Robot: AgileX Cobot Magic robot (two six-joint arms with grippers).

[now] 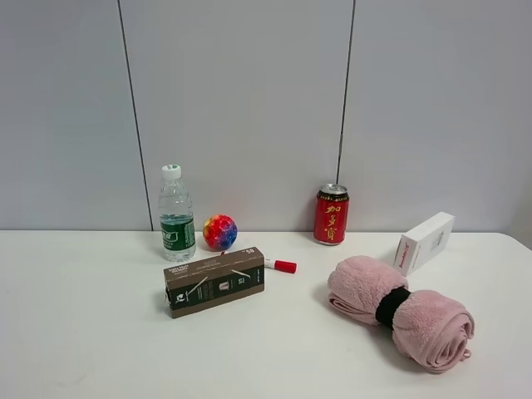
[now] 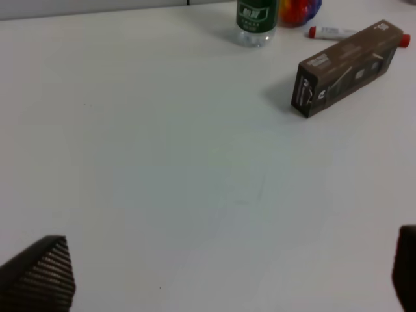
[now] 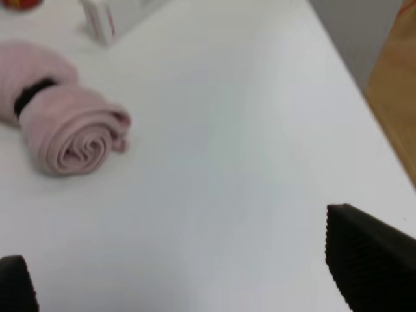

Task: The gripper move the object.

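The clear water bottle [image 1: 177, 216] with a green label and white cap stands upright at the back left of the white table, next to a colourful ball. Its lower part shows far off in the left wrist view [image 2: 257, 23]. Neither arm shows in the exterior high view. My left gripper [image 2: 221, 273] is open and empty over bare table, well short of the bottle, with only its black fingertips [image 2: 39, 276] in view. My right gripper [image 3: 195, 273] is open and empty over the table's right side, near the pink towel.
A colourful ball [image 1: 219, 232], a brown box [image 1: 214, 281] and a red-capped marker [image 1: 280, 265] lie near the bottle. A red can [image 1: 331, 214], a white box [image 1: 425, 242] and a rolled pink towel [image 1: 399, 309] are on the right. The table's right edge [image 3: 354, 78] is close to my right gripper.
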